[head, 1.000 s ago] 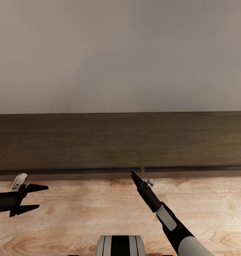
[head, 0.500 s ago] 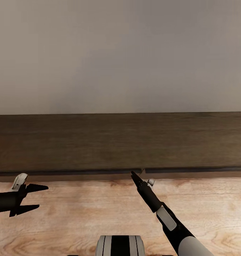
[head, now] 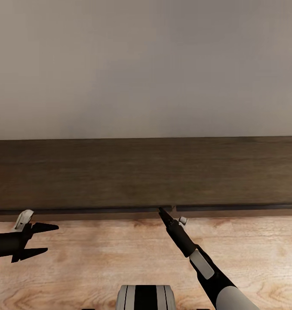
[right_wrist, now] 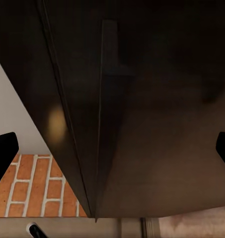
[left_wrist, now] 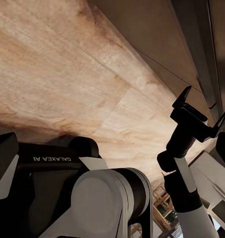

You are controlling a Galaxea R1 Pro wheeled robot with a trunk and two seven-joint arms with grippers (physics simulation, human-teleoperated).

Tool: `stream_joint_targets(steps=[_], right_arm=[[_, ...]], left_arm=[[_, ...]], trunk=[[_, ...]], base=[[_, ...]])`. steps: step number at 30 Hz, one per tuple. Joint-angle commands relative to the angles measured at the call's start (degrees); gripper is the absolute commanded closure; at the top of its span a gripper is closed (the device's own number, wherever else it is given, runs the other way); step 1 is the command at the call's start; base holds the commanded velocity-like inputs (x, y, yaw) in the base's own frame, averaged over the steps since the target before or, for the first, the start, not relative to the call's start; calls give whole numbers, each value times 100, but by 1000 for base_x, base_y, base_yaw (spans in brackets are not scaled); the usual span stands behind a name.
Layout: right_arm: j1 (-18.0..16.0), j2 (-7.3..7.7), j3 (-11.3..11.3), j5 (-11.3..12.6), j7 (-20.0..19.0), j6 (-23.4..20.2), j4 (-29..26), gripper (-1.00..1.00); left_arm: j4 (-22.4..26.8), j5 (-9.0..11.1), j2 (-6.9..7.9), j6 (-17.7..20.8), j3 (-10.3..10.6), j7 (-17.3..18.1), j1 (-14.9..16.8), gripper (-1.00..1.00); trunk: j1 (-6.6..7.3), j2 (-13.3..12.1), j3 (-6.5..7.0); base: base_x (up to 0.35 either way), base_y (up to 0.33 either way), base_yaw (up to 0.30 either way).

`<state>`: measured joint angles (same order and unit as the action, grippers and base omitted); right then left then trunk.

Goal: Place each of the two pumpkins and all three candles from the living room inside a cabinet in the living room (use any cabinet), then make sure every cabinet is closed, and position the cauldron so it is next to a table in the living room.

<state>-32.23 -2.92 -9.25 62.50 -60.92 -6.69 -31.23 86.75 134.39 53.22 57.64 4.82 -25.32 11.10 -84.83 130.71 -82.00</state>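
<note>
While the base sits low at the near edge of the head view, both arms reach out over the wood floor toward the cabinet. The left gripper hangs off to the left above the floor, its fingers spread apart and holding nothing. The right gripper is pushed forward until its tip sits at the cabinet's front edge, right where a small notch breaks the dark seam under the top; from the head camera it looks like a narrow point, yet in the right wrist view the fingertips stand wide at either side, with the dark front panel between them — so the jaws are apart, clamped on nothing.

My reading is that the step in hand concerns a drawer front — whether pulling it open or pressing it shut I cannot tell. The next move calls for a firm purchase on that edge, then a straight push or pull along the drawer's travel.

Beyond the cabinet is a plain pale wall. Nothing stands in the way.
</note>
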Motion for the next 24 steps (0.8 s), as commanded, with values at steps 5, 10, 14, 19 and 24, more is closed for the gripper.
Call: stream_joint_targets(steps=[5,10,14,19,24], right_arm=[[-3,2,-22,55,-22,-60,3,-100],[-3,2,-24,44,-24,-60,3,-100],[-3,2,-25,43,-25,-62,-4,100],[-3,2,-25,51,-25,-93,-6,100],[-3,2,-25,46,-25,-95,-6,100]], left_arm=[[0,61,4,2,9,-52,6,-100],[0,61,4,2,8,-52,6,-100],[0,61,4,0,8,-52,6,-100],[0,61,4,2,5,-52,6,-100],[0,61,4,2,7,-52,6,-100]], trunk=[[1,1,-3],[1,1,-3],[1,1,-3],[1,1,-3],[1,1,-3]], base=[[0,0,0],[0,0,0],[0,0,0],[0,0,0],[0,0,0]])
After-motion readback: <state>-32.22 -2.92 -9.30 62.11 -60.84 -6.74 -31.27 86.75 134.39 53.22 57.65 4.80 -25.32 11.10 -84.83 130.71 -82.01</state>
